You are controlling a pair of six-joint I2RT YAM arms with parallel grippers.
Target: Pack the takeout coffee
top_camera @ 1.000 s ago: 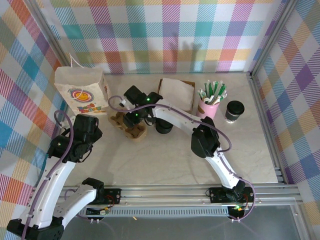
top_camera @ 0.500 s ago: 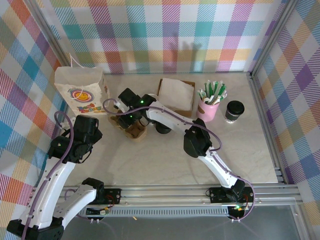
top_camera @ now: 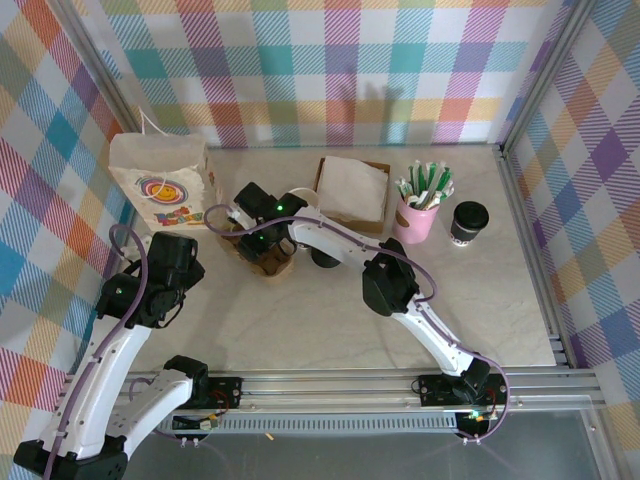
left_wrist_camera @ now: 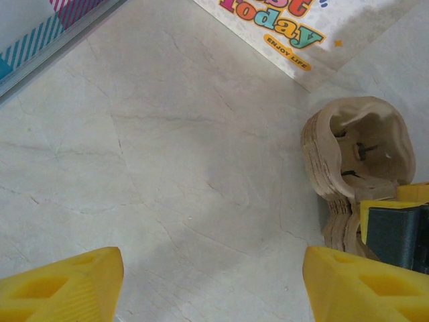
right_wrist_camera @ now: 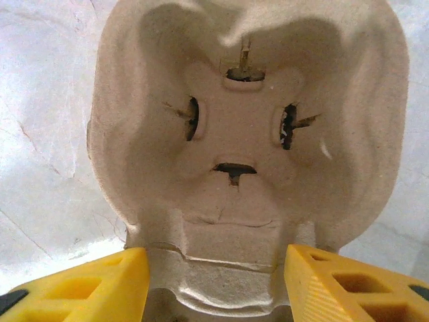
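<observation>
Marbled tabletop (top_camera: pixel 300 320), pulp carrier (right_wrist_camera: pixel 248 134): your right tool (right_wrist_camera: pixel 218 282) straddles it, grip impossible to tell. Your left tool (left_wrist_camera: pixel 214 282) stands wide beside it.

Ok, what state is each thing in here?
takeout coffee: upright, lidded, untouched
paper bag: standing upright
carrier stack: lying on the table
left gripper: open over bare table
right gripper: astride the carrier stack, grip unclear
pink cup: upright, full of sticks
</observation>
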